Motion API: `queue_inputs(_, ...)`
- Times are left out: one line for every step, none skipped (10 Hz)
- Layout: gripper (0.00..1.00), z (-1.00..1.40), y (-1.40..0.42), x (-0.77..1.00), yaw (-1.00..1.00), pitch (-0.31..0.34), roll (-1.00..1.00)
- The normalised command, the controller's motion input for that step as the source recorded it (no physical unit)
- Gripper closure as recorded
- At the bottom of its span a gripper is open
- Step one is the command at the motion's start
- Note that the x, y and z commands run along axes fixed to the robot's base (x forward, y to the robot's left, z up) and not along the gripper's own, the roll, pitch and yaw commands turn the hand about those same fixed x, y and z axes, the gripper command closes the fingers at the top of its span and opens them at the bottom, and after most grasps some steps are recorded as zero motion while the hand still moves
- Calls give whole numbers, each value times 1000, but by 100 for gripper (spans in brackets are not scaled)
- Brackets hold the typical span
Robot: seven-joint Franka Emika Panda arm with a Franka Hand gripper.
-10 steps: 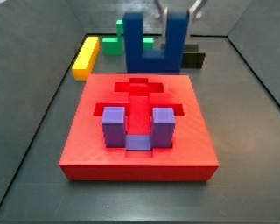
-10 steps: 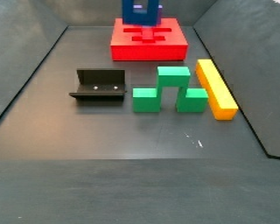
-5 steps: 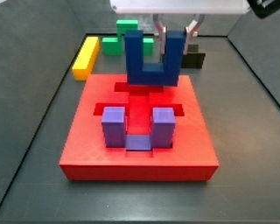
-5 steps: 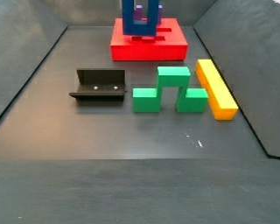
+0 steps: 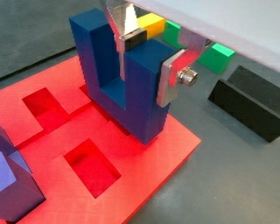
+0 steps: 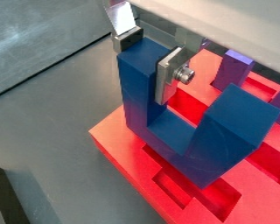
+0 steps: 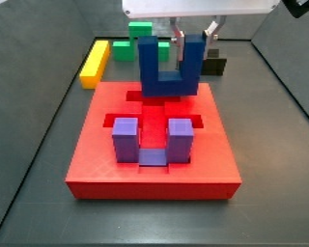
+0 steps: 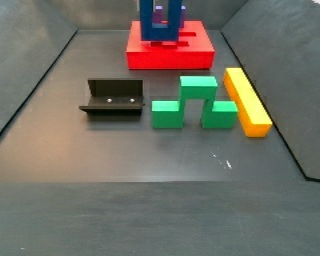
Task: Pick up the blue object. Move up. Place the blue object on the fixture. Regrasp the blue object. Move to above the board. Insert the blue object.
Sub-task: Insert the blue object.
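Note:
The blue object is a deep-blue U with its prongs pointing up. My gripper is shut on one prong. In both wrist views the silver fingers clamp that prong, with the gripper straddling it. The blue object stands low over the far end of the red board, its bar just above the cross-shaped recess. It is not yet seated. The dark fixture stands apart on the floor.
A purple U-shaped piece sits in the near end of the board. Green blocks and a yellow bar lie on the floor beside the fixture. Sloped grey walls surround the floor.
Over the last second the gripper has lowered the blue object to just above the far end of the board. In the last half second it has hardly moved.

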Motion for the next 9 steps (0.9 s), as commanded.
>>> queue_inputs(100, -3, 83, -151, 0, 0, 6)
queue_inputs(100, 0, 66, -166, 0, 0, 0)
queue_inputs(100, 0, 40, -211, 0, 0, 0)
queue_inputs(100, -63, 0, -277, 0, 0, 0)
queue_inputs(100, -77, 0, -289, 0, -29, -39)
queue_inputs(100, -29, 0, -174, 3, -19, -11)
queue_inputs(100, 0, -9, 0, 54, -14, 0)
queue_inputs(100, -9, -26, 0, 54, -21, 0)
queue_inputs(100, -17, -40, 143, 31, -31, 0)
